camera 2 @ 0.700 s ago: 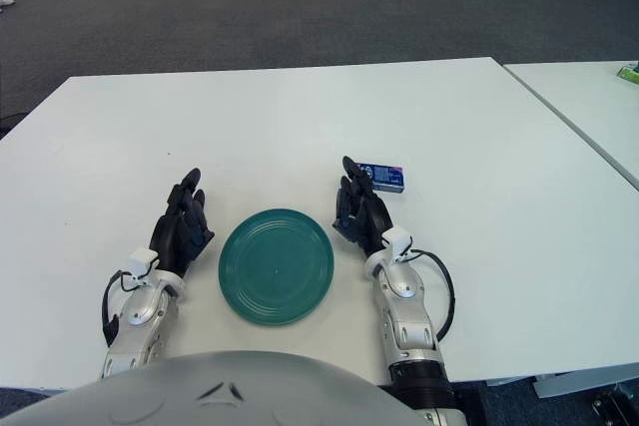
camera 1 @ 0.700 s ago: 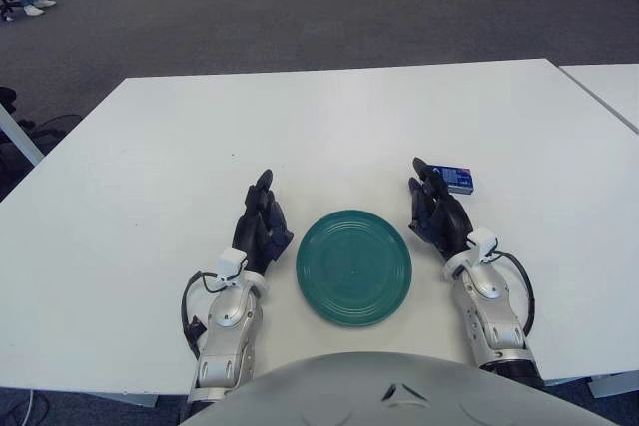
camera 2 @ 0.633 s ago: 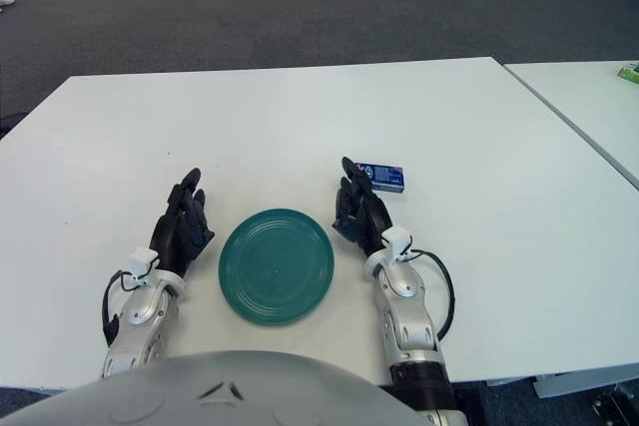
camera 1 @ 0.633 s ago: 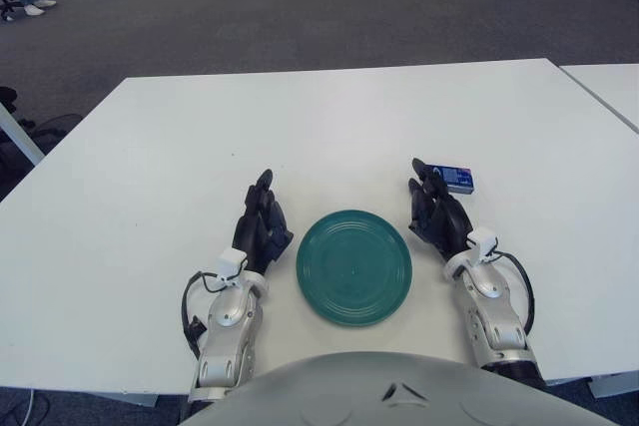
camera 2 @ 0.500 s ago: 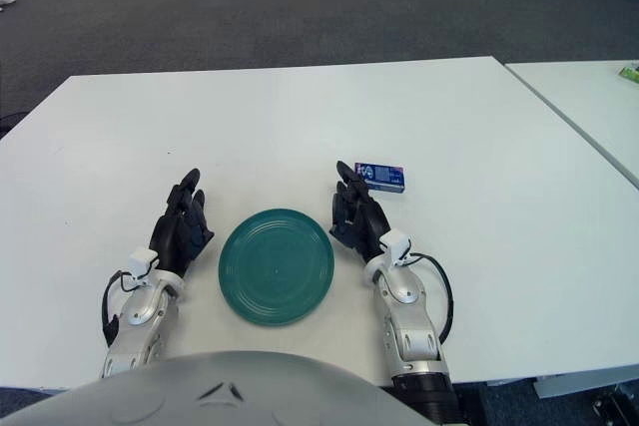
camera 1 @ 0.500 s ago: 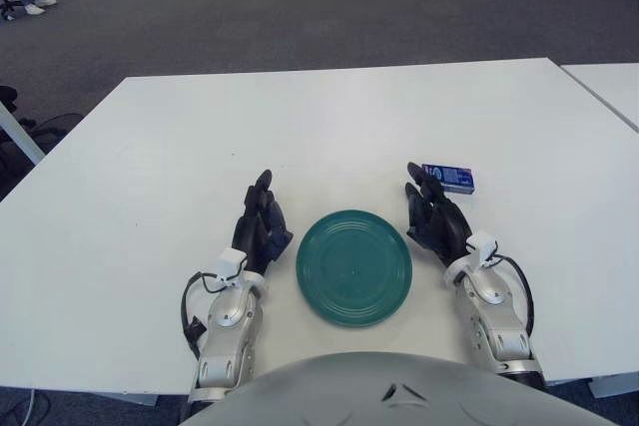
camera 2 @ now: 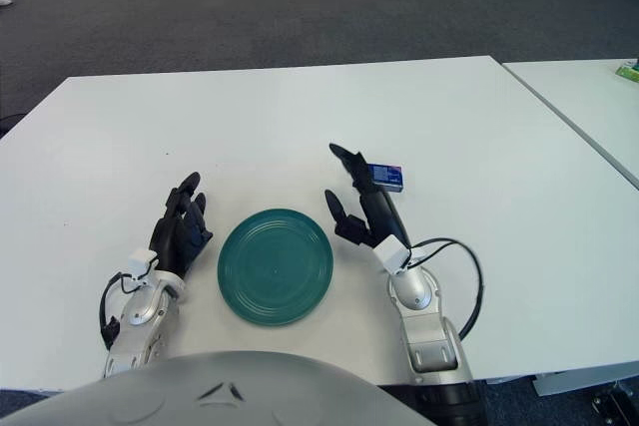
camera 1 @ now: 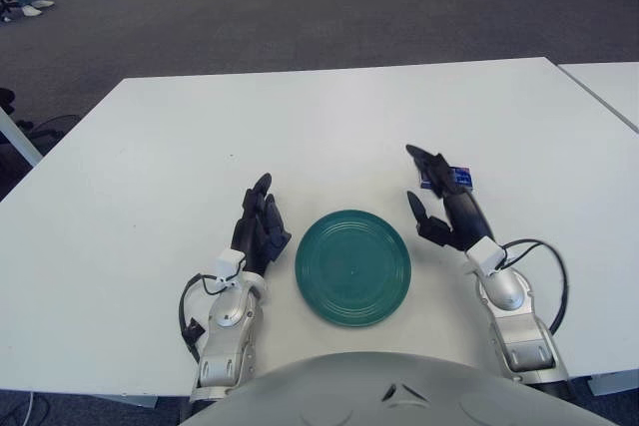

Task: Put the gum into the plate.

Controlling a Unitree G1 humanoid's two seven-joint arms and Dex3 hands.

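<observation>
A round green plate point(camera 1: 352, 266) sits on the white tabletop point(camera 1: 300, 137). Beyond the plate and to its right lies the gum point(camera 2: 385, 178), a small blue pack lying flat, its long axis running left to right. The right robot hand point(camera 1: 439, 202) is at the gum's near left end, fingers spread apart and holding nothing; contact cannot be told. The left robot hand point(camera 1: 255, 229) shows just left of the plate, fingers extended, empty.

Carpeted office point(camera 1: 200, 7), white tables point(camera 1: 329, 117)
</observation>
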